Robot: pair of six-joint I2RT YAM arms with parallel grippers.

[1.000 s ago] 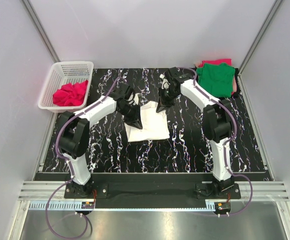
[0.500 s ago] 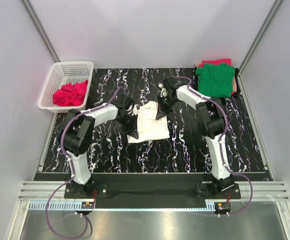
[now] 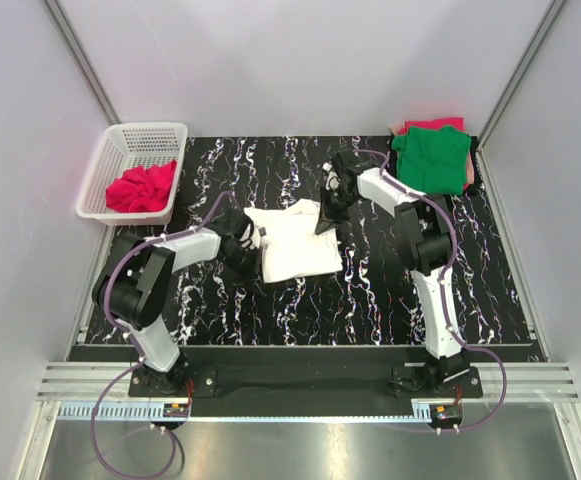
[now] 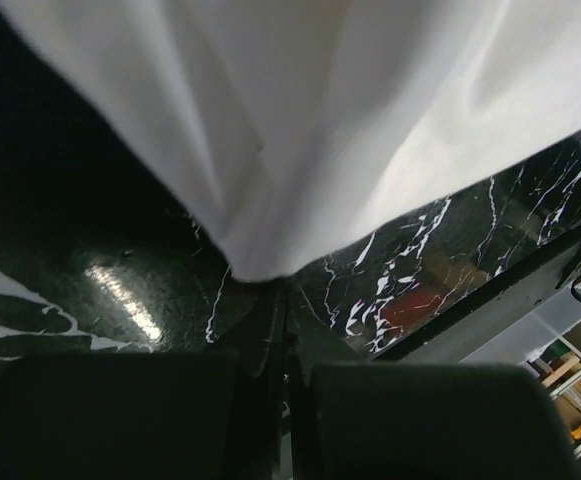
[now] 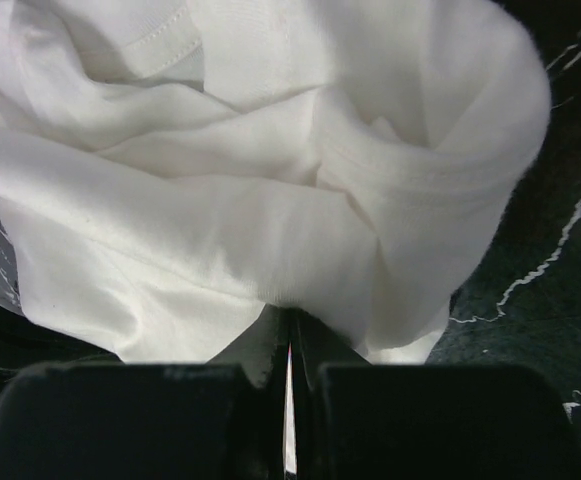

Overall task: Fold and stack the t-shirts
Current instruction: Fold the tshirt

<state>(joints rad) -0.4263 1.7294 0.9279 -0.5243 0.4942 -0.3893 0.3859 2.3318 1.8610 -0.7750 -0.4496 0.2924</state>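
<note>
Item: white t-shirt (image 3: 295, 242), rumpled, lying mid-worktop (image 3: 370, 290) between 2 arms. Left tool (image 4: 278, 298) is pressed together, just off its near-left corner, holding nothing; right tool (image 5: 290, 318) is pressed together, pinching bunched cloth at its far-right corner. Risk, as judged: the right hold is thin, so uneven pulling could slip the fabric free or skew the fold before it joins the green t-shirt (image 3: 432, 158) far right.

White cotton t-shirt (image 3: 292, 248), centre; green cotton t-shirt (image 3: 432, 160), 1 o'clock; pinkish-red crumpled t-shirt (image 3: 142, 187), 10 o'clock, in white plastic lattice basket (image 3: 130, 145); black white-veined marble-pattern tabletop (image 3: 370, 290).
</note>
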